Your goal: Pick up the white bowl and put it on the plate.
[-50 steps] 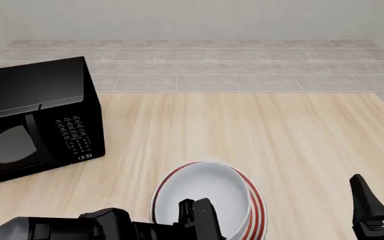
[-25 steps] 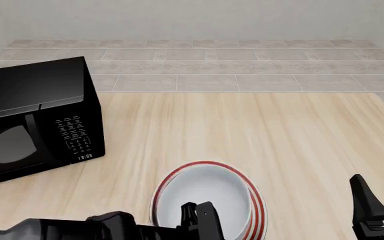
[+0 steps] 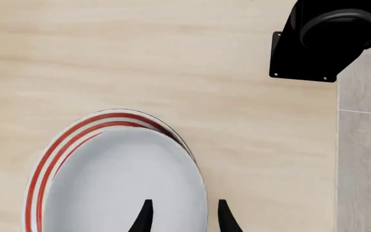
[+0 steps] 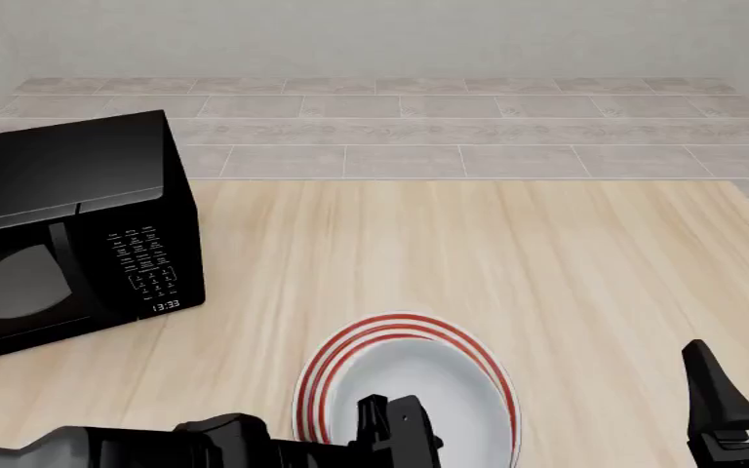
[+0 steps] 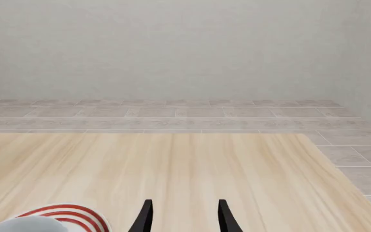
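Arms first: we see the left arm lying low along the near edge of the table (image 4: 544, 253), coming in from the left, with the left gripper (image 4: 398, 429) at the near rim of the white bowl (image 4: 408, 395). In the left wrist view its two dark fingertips (image 3: 145, 220) stand on either side of the bowl's rim, spread apart, so they do not pinch it. The bowl sits on the plate (image 4: 348, 356), pushed toward the near side, so the red rings show at the far and left sides.

The right gripper (image 4: 739, 400) stands upright at the near right corner, well apart from the plate, with its fingers spread and nothing between them.

A black microwave (image 4: 69, 229) sits on the far left. We read "13:33" on its little clock; the button labels are too small to read.

Only the left wrist view shows the base of the other arm (image 3: 324, 41) at the table edge. Only the front and right wrist views show the grey wall (image 5: 172, 48) behind the table.
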